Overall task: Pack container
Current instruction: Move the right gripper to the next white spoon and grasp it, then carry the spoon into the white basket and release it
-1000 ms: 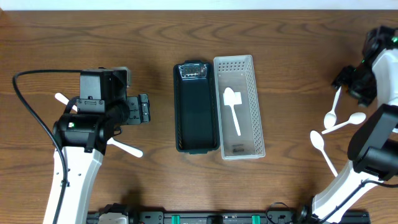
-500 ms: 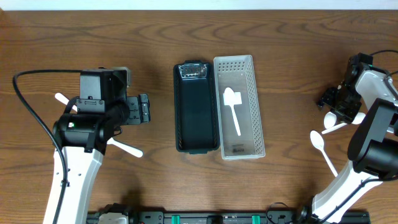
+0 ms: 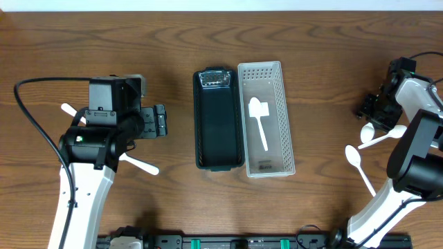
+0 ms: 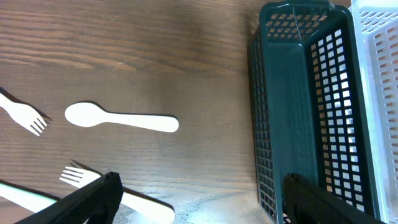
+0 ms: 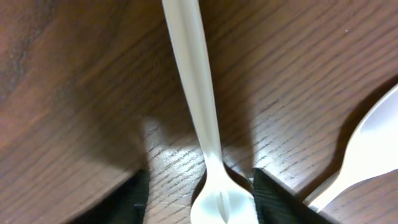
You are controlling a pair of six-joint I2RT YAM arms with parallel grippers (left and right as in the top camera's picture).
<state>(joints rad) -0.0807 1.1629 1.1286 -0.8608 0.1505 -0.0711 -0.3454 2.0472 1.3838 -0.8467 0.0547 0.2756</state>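
A dark green basket (image 3: 219,119) and a white basket (image 3: 271,83) stand side by side at the table's middle. One white spoon (image 3: 257,121) lies in the white basket. My right gripper (image 3: 369,111) is low over the table at the far right, open, with its fingers (image 5: 202,199) on either side of a white spoon (image 5: 193,81). That spoon (image 3: 367,130) lies on the wood with two more spoons (image 3: 389,134) beside it. My left gripper (image 3: 160,121) is open and empty left of the green basket (image 4: 292,112), above a fork (image 4: 143,202).
In the left wrist view a loose spoon (image 4: 118,118) and another fork (image 4: 25,115) lie on the wood left of the baskets. A third spoon (image 3: 360,166) lies near the right arm's base. The left arm's black cable loops over the left edge of the table.
My right gripper has come down and leftward from the far right edge to the spoons and now straddles one. The left arm has not moved.
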